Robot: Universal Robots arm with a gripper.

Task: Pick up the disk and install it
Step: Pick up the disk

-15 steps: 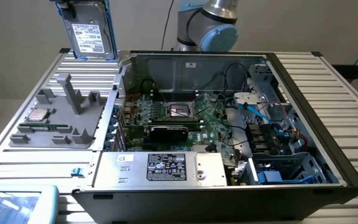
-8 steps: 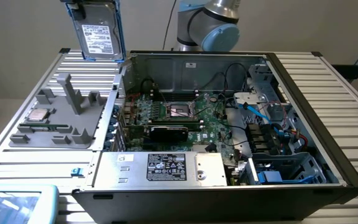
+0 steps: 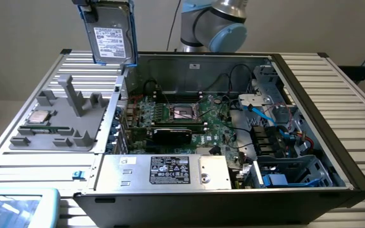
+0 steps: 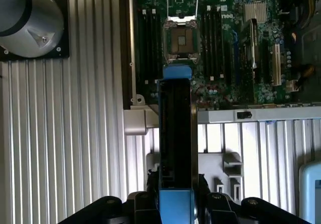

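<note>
**Disk.** The disk (image 3: pixel 111 34) hung in the air, clear of every surface. It stood on edge with its white label facing the exterior camera and blue rails down its long sides. In the exterior view it was at about ten o'clock from the CPU socket (image 3: pixel 184 111), above the meeting of the open computer case (image 3: pixel 195 71) and the grey fixture tray (image 3: pixel 43 135).

**Grip.** The gripper (image 4: pixel 176 184) had its fingers (image 4: pixel 151 189) clenched on the disk's two flat faces at one end. The rest of the disk reached away from the wrist unsupported.

**Surroundings.**
- A small square chip (image 3: pixel 40 117) lay on the tray.
- A grey box with a black label (image 3: pixel 169 171) filled the case at six o'clock.
- A drive cage (image 3: pixel 290 173) with blue fittings sat at four o'clock, well apart from the disk.
- The arm (image 3: pixel 216 23) rose at twelve o'clock.
- Case and tray rested on the ribbed metal counter (image 3: pixel 341 95).

**Assessment.** The pick-up appeared complete and the installation not yet done, so the step in hand was judged to be the carry.

**Doing the carry well.**
- Keep the grip firm and square, since a hold at one end lets the free end swing.
- Travel should be slow, with the disk kept upright.
- Hold it high over the case wall and clear of the cables near the cage, as a knock there could twist it in the fingers.
</note>
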